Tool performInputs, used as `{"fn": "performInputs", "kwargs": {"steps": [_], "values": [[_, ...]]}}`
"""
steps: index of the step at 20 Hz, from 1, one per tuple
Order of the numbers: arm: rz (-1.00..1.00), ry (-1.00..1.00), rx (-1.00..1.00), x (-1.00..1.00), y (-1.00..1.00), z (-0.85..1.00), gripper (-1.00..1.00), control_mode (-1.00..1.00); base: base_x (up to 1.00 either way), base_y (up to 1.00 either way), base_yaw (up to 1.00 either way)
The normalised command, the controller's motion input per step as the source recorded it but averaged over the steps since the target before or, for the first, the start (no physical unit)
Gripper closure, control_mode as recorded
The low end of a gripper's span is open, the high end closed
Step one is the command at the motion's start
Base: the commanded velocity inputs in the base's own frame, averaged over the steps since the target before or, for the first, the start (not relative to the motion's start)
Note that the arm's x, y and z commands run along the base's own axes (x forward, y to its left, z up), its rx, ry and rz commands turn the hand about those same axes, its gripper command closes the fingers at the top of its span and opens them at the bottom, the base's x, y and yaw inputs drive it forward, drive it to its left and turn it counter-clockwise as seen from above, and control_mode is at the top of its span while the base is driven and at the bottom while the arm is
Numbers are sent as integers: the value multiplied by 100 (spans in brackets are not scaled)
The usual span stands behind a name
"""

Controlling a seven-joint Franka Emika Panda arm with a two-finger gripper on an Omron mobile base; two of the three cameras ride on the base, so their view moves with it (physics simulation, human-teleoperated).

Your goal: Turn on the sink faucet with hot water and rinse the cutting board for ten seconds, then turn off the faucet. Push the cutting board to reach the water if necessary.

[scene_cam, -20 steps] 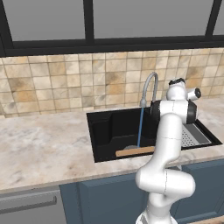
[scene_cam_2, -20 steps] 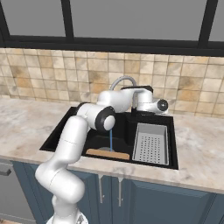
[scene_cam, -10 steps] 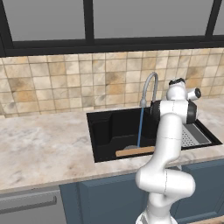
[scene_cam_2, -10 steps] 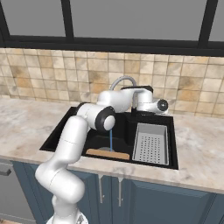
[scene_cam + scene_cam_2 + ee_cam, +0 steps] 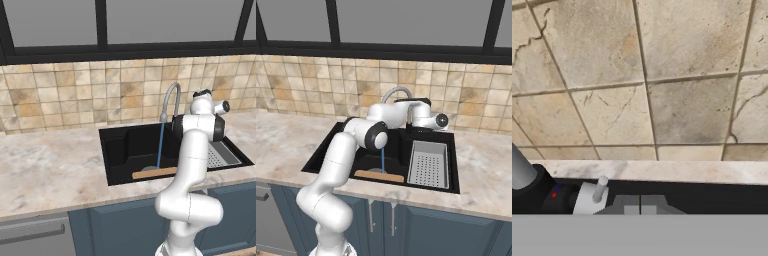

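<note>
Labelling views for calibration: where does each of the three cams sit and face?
Left base view: behind-left, looking forward-down at the matte black sink; white arm rises lower right.
Right base view: behind-right, same sink; arm rises lower left.
Hand view: on the hand, facing beige wall tiles and the tap's dark base; pincer tips low.
Both base views share the blue water stream and light-brown wooden cutting board.

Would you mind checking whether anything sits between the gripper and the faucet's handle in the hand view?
Nothing visible does. The gripper points at the tiled wall, and the faucet's small handle stands just beside its fingertips, with open space between them.
</note>
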Motion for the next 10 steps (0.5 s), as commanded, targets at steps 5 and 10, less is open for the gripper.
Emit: {"fn": "performInputs", "kwargs": {"steps": [5, 10], "values": [[0, 0, 0, 0, 0, 0, 100, -100, 0, 0, 0], [0, 0, 0, 0, 0, 0, 100, -100, 0, 0, 0]]}}
